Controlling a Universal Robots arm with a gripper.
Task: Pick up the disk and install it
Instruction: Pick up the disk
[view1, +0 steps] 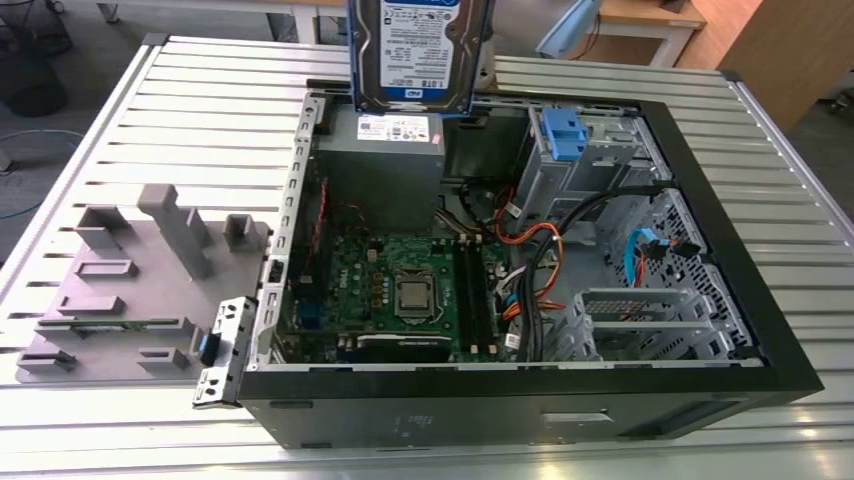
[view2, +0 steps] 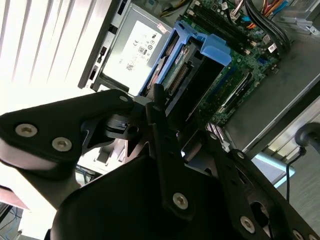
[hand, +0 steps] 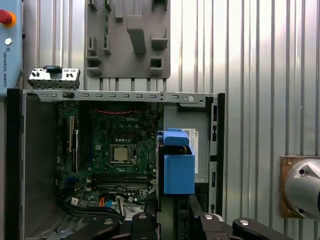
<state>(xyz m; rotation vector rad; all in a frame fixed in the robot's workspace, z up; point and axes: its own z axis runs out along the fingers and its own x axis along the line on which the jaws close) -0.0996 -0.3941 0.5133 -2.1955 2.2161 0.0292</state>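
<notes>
Pick done: end effector (hand: 172, 206) clamped on disk (view1: 414, 50), held on edge in the air over the open case (view1: 534, 412), above the PSU (view1: 387, 165). Not in a bay; install not yet done.

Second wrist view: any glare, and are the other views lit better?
In the second wrist view the ribbed metal table is washed out to white; the exterior view lights the silver hard drive in its blue carrier frame evenly; the first wrist view shows no glare on the green motherboard.
</notes>
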